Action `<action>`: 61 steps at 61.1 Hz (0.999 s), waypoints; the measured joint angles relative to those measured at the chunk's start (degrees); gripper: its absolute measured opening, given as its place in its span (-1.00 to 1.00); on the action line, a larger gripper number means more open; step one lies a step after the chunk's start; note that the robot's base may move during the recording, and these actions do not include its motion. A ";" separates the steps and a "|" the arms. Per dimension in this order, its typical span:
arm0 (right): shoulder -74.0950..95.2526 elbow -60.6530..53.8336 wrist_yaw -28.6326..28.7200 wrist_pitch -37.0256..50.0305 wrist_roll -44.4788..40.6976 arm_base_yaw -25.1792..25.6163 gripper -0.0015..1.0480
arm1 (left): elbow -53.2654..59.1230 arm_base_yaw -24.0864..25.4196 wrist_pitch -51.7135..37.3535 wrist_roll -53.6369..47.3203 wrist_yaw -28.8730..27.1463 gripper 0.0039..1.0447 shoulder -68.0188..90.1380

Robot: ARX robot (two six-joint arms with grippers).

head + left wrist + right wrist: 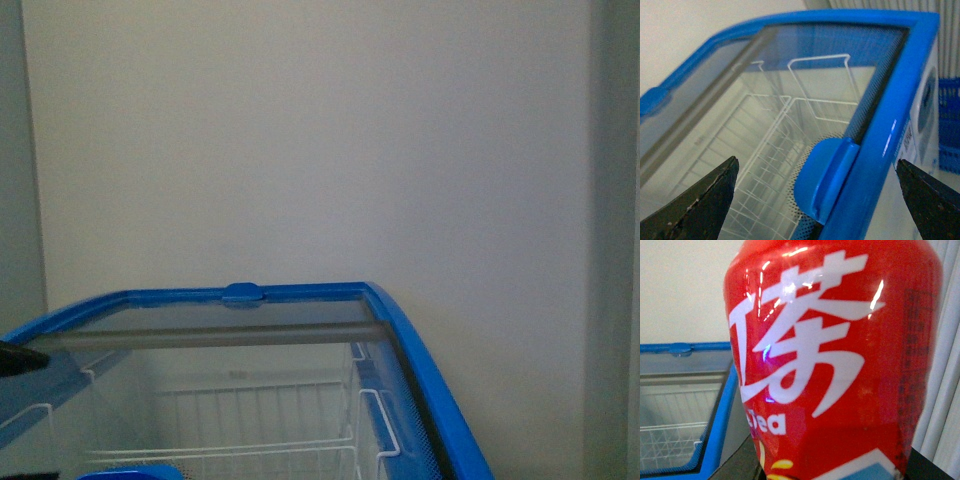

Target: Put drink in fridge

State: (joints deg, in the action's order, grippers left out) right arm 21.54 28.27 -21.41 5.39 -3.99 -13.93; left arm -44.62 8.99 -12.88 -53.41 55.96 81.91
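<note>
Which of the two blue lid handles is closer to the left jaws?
The large handle, between the open jaws at the near rim of the fridge; the other handle sits on the far rim.

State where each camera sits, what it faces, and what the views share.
Front: on the body, facing the blue-rimmed chest fridge and wall; a dark tip at left.
Left wrist: above the fridge's blue lid handle; open left gripper shows.
Right wrist: behind the held red drink; dark fingers show.
All share the fridge.
</note>
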 joint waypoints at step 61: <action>0.00 0.00 0.00 0.00 0.00 0.00 -0.28 | -37.57 -6.58 -12.79 -6.10 -20.46 0.85 33.27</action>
State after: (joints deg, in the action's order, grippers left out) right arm 21.54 28.27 -21.41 5.39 -3.99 -13.93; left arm -82.19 2.42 -25.67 -59.51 35.51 115.18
